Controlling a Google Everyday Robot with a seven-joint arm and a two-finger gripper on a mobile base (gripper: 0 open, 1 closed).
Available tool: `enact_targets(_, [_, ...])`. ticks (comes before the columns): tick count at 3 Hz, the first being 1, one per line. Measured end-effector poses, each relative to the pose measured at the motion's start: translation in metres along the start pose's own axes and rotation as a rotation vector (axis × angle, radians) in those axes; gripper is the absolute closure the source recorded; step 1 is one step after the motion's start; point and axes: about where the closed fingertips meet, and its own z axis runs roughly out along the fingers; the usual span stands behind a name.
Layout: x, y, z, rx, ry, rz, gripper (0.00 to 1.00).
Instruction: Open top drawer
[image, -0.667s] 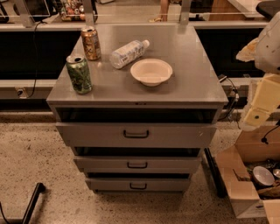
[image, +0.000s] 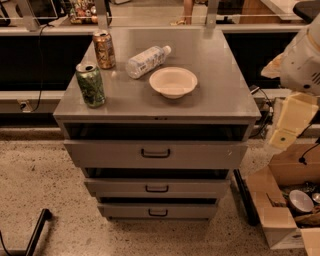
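Nothing visibly shifts: the top drawer (image: 155, 154) stays slightly out of the cabinet (image: 220, 100), and the gripper (image: 290, 120) stays right of the cabinet; I cannot tell whether it is open or closed.

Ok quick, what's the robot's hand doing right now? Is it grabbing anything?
Gripper: at the right of the cabinet, clear of the top drawer; open or closed cannot be told, and nothing shows in it.

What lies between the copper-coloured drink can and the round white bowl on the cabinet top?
A clear plastic bottle on its side, camera view. The gripper hangs right of the grey top drawer.
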Motion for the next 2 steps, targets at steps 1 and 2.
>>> enact_targets(1, [-0.012,0.02,0.029,-0.036,-0.06,-0.039,0.0])
enact_targets(2, [-0.019,0.063,0.079,-0.067,-0.189,-0.09,0.0])
